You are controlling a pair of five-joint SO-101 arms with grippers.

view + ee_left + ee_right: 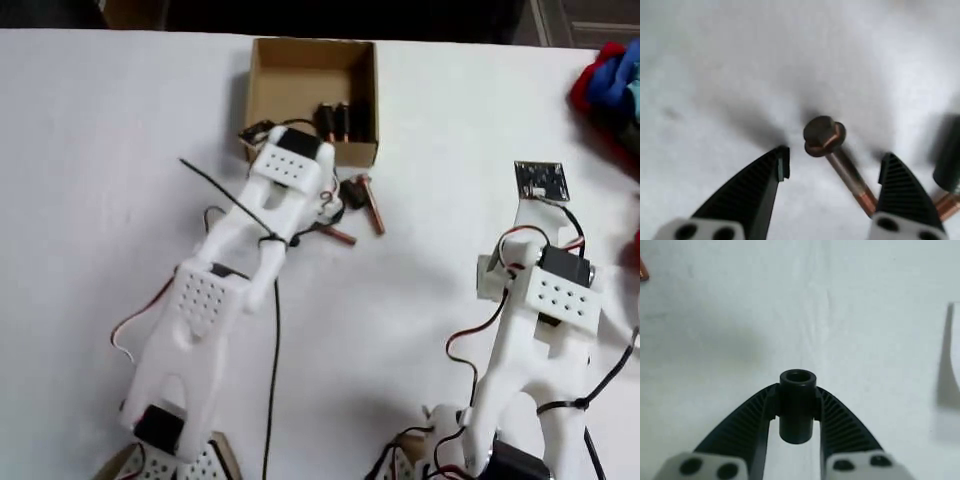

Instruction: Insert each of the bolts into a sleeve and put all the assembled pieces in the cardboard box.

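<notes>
While my right gripper (797, 392) pinches a black sleeve (797, 412), I see my left gripper (835, 162) spread around a copper bolt (824, 135) lying on the table (100, 150) (near the cardboard box (262, 95)).

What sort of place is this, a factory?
Probably a small robotics lab or hobby bench, not a factory: two small white robot arms on a white table, with copper bolts and a cardboard box.
</notes>
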